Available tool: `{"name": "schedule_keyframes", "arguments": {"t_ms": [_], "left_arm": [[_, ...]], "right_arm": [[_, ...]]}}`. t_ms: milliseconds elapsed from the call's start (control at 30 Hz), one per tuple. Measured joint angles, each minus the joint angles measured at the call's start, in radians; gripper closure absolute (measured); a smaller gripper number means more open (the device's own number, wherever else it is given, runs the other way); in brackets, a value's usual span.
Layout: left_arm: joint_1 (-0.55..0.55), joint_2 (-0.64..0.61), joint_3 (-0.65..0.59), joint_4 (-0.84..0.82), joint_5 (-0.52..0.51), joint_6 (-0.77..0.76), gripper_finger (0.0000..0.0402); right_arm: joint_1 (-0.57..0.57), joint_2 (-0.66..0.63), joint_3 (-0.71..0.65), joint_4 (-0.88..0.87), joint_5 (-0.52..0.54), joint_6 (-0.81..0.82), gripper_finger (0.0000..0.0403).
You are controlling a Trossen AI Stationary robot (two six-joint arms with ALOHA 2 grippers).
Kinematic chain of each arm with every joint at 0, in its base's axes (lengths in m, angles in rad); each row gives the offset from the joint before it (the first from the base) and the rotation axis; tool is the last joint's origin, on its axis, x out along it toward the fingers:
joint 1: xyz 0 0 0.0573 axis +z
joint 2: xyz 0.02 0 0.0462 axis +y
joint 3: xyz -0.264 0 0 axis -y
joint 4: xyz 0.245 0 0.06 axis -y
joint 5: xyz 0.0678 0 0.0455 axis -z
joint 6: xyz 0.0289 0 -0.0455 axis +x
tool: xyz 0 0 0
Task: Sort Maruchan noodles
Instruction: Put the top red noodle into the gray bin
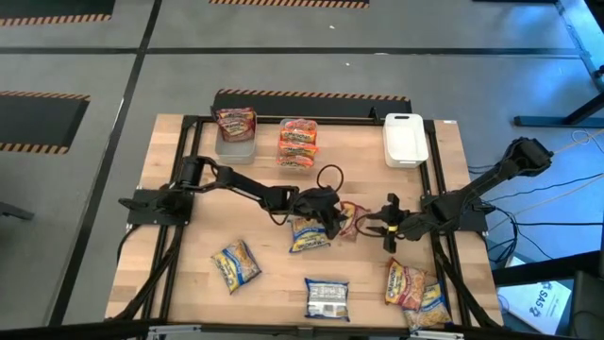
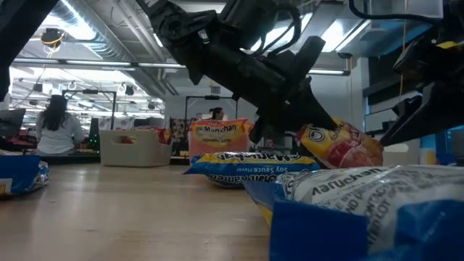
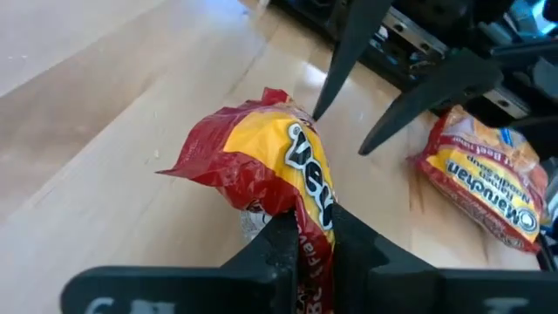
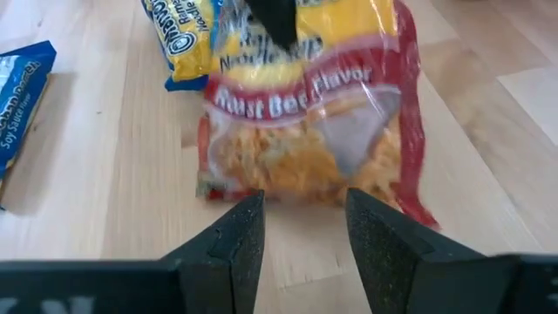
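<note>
My left gripper [image 1: 332,217] is at the table's middle, shut on a dark red-and-yellow Maruchan packet [image 1: 348,220]. The same packet shows in the low view [image 2: 341,145] and in the right wrist view [image 4: 305,113]. My right gripper [image 1: 385,228] is just right of it, open, with its fingers [image 4: 240,240] pointing at the packet's lower edge and apart from it. A blue-yellow packet [image 1: 310,234] lies flat right beside the left gripper. Other packets lie flat on the near half: blue-yellow ones [image 1: 236,264], [image 1: 327,297], and a pink-orange one [image 1: 404,283]. My left gripper pinches the red-and-yellow packet by one crumpled end [image 3: 307,228] between its two fingers [image 3: 277,249], coming from the table's left and slanting down. The packet sticks out tilted toward my right gripper. Whether its lower edge [image 4: 261,194] touches the table, I cannot tell.
Three bins stand along the far edge: one with dark red packets [image 1: 236,127], one with pink-orange packets [image 1: 297,142], and a white one [image 1: 404,139]. Another blue-yellow packet [image 1: 431,304] lies at the near right corner. Bare wood lies between the bins and the grippers.
</note>
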Motion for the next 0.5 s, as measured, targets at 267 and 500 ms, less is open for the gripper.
{"name": "schedule_keyframes", "arguments": {"t_ms": [267, 500], "left_arm": [[-0.004, -0.168, -0.001, -0.18, -0.008, 0.141, 0.0371], [-0.004, -0.382, 0.0, -0.46, -0.071, 0.261, 0.0371]], "right_arm": [[0.0, 0.0, 0.0, -0.008, 0.0, 0.002, 0.0252], [0.0, 0.0, 0.0, -0.016, 0.0, 0.003, 0.0252]]}}
